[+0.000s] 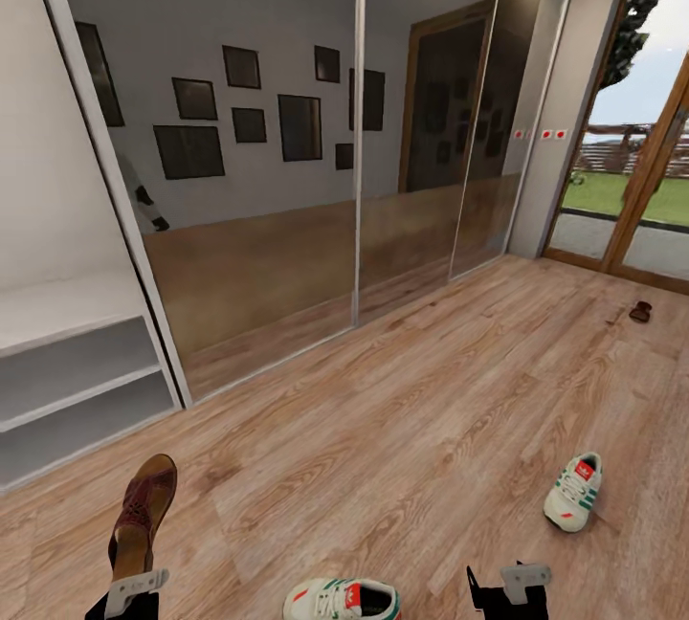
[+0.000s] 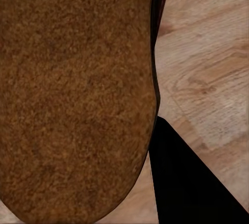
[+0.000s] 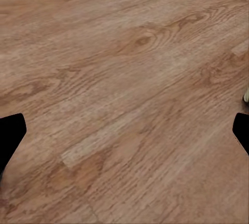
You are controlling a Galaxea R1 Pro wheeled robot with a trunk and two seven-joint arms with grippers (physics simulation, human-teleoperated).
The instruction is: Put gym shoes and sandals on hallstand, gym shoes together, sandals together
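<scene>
In the head view a brown sandal (image 1: 144, 505) with maroon straps stands on end above the corridor floor (image 1: 402, 429), with my left gripper (image 1: 134, 589) shut on its heel end. Its grainy brown sole (image 2: 78, 94) lies close against one dark finger (image 2: 189, 185) in the left wrist view. One gym shoe (image 1: 342, 598) lies at the bottom edge between my arms, and the other gym shoe (image 1: 574, 491) lies to the right. A second sandal (image 1: 640, 312) rests far off by the glass door. My right gripper (image 1: 507, 586) is open over bare planks (image 3: 124, 105). The hallstand (image 1: 72, 309) stands at the left.
Mirrored sliding wardrobe doors (image 1: 316, 170) run along the wall beyond the hallstand. A glazed wooden door (image 1: 641, 180) to the garden closes the corridor at the far right. Open floor stretches between the shoes and the wardrobe.
</scene>
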